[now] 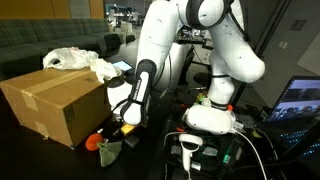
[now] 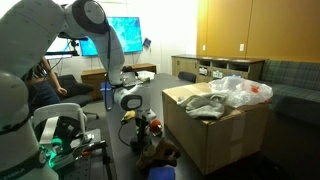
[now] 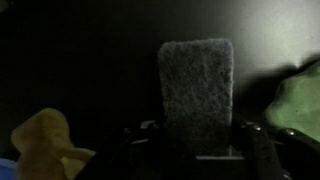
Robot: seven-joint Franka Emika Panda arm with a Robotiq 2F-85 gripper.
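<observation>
Gripper [image 3: 197, 142] is working low, just beside the near corner of the cardboard box [image 1: 55, 100]. The 2 fingers are clamping the grey pad [image 3: 196, 90], 1 on each long edge, as far as the dim wrist view is showing. The pad is lying flat on the dark table [image 3: 80, 50] at the foot of the box. It is small but visible in the first exterior view, and too small to make out in the second.

Risks, as judged:
- The grip is taking only the near end of the pad. The pad is looking soft, so it may be folding or sagging on a lift and sliding out.
- Fingertips are running close to the table. Any further descent is likely to scrape it.
- The wrist is hanging near the box wall, so a swing toward the box could be knocking or shoving it.

Surroundings:
- A yellow lump [image 3: 45, 142] is sitting on 1 side of the pad and a green object [image 3: 300, 100] on the other, both near enough to be snagged by a sideways move.
- Small orange and green clutter [image 1: 105, 142] is crowding the box foot.
- Crumpled plastic bags [image 2: 240, 90] are lying on top of the box, well apart from the gripper.
</observation>
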